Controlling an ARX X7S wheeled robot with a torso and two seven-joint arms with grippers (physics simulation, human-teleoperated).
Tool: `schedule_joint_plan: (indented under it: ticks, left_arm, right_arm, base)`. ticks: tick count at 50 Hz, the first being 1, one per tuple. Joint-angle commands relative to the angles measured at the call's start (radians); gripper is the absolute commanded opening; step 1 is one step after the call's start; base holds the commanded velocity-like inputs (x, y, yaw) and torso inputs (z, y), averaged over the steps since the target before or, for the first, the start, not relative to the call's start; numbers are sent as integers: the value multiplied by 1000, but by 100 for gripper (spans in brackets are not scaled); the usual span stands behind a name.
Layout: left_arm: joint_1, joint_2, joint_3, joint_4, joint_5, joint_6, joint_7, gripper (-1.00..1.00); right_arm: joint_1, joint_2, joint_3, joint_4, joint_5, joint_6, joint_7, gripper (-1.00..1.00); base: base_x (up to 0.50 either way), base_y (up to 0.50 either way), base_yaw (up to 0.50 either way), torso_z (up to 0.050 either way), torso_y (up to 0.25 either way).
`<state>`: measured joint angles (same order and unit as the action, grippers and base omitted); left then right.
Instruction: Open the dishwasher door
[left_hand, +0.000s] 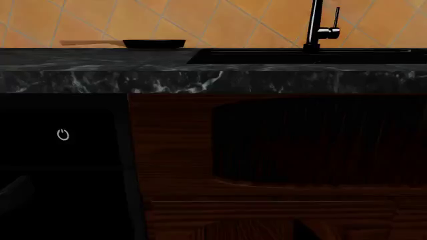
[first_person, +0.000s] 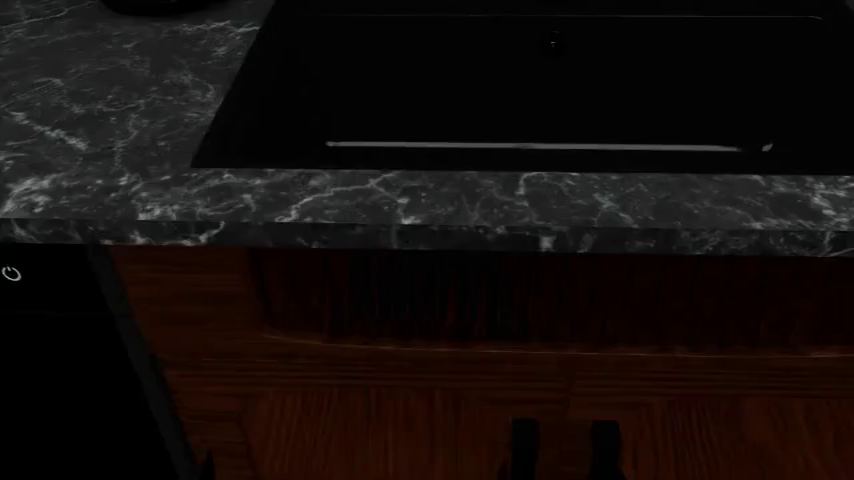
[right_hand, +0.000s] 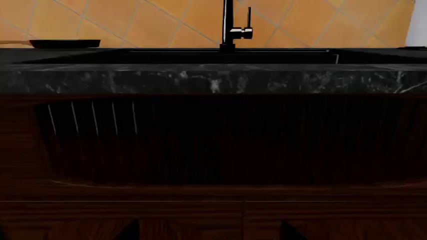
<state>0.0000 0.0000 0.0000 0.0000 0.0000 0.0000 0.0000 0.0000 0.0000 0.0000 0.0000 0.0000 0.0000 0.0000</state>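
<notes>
The dishwasher door (left_hand: 60, 165) is a glossy black panel with a white power symbol (left_hand: 63, 134), under the counter to the left of the wood cabinets. A dim part of its bar handle (left_hand: 13, 189) shows at the frame's edge. In the head view the door (first_person: 54, 380) fills the lower left corner. My left gripper (left_hand: 217, 236) faces the wood front just right of the door; one dark fingertip (left_hand: 303, 233) shows set wide, so it reads open and empty. My right gripper (right_hand: 210, 235) is open and empty before the cabinet under the sink; its fingers (first_person: 525, 450) show in the head view.
A black marble counter (first_person: 120, 120) overhangs the fronts. The black sink basin (first_person: 534, 80) with a black faucet (right_hand: 229, 25) is set in it. A black frying pan (left_hand: 153, 44) lies at the back left. Reddish-brown wood cabinet doors (first_person: 400, 420) are below.
</notes>
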Motion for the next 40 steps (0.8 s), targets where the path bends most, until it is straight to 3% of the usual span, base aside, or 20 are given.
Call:
schedule_joint_plan:
  ticks: [1, 12, 40]
  left_arm:
    - [0, -11, 12, -3, -11, 3, -12, 100]
    - [7, -49, 59, 13, -66, 36, -20, 100]
    - [-11, -89, 99, -31, -84, 58, -75, 100]
  right_arm:
    - [-1, 9, -10, 4, 9, -5, 10, 100]
    - [-10, 48, -65, -40, 23, 14, 56, 100]
    - [-15, 83, -112, -52, 86, 13, 88, 100]
  base:
    - [0, 0, 0, 0, 0]
    - [0, 0, 0, 0, 0]
    - [0, 495, 0, 0, 0]
